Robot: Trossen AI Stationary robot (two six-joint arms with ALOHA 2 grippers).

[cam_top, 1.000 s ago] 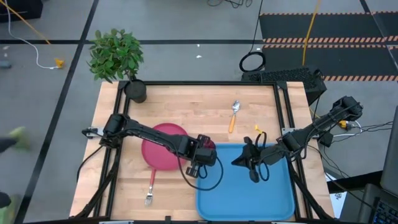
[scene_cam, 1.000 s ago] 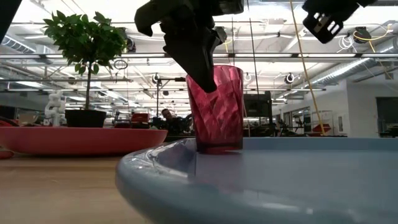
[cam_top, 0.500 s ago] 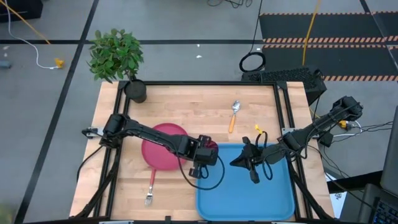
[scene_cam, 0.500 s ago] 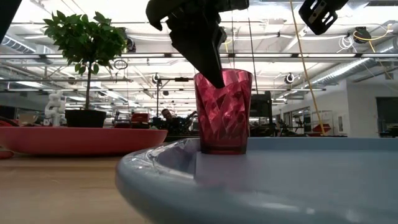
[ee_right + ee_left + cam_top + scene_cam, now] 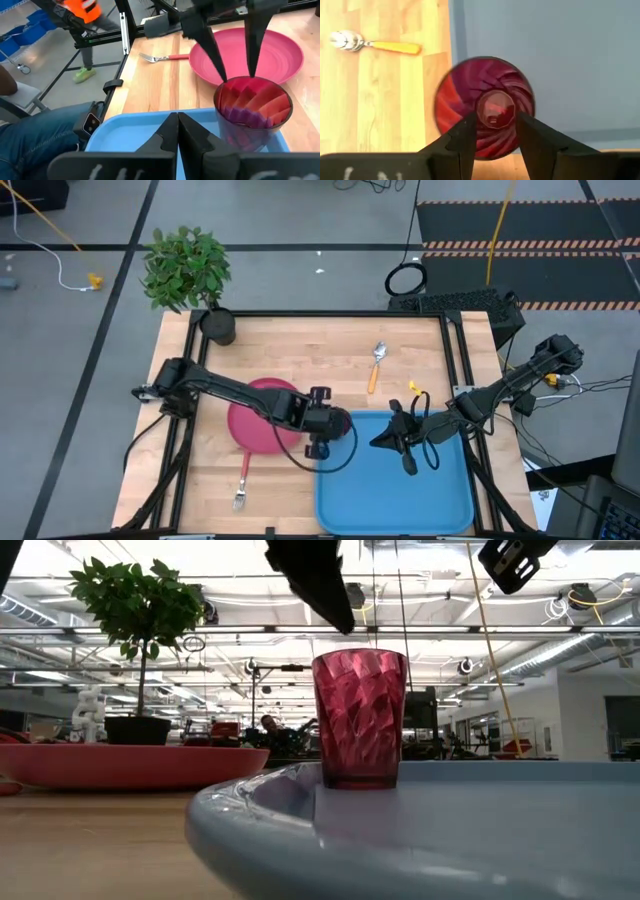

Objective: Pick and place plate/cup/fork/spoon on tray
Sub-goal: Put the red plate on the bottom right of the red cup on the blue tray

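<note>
The dark red cup (image 5: 360,720) stands upright on its base in the far left corner of the light-blue tray (image 5: 400,490). My left gripper (image 5: 495,119) hovers open just above the cup's rim, pointing down, its fingers (image 5: 312,575) clear of it. My right gripper (image 5: 177,125) is shut and empty, high over the tray to the cup's right (image 5: 385,438). The pinkish-red plate (image 5: 258,418) lies on the table left of the tray. The pink-handled fork (image 5: 242,485) lies near the front edge. The orange-handled spoon (image 5: 375,367) lies beyond the tray.
A potted plant (image 5: 200,280) stands at the table's far left corner. A small yellow object (image 5: 415,387) lies by the tray's far right corner. Most of the tray floor is bare. A person's legs (image 5: 45,130) show beyond the table's edge.
My left gripper has let go of the cup and gone up, clear of its rim. The cup shifted a little along the tray floor with the finger at first, then stayed upright and still.
</note>
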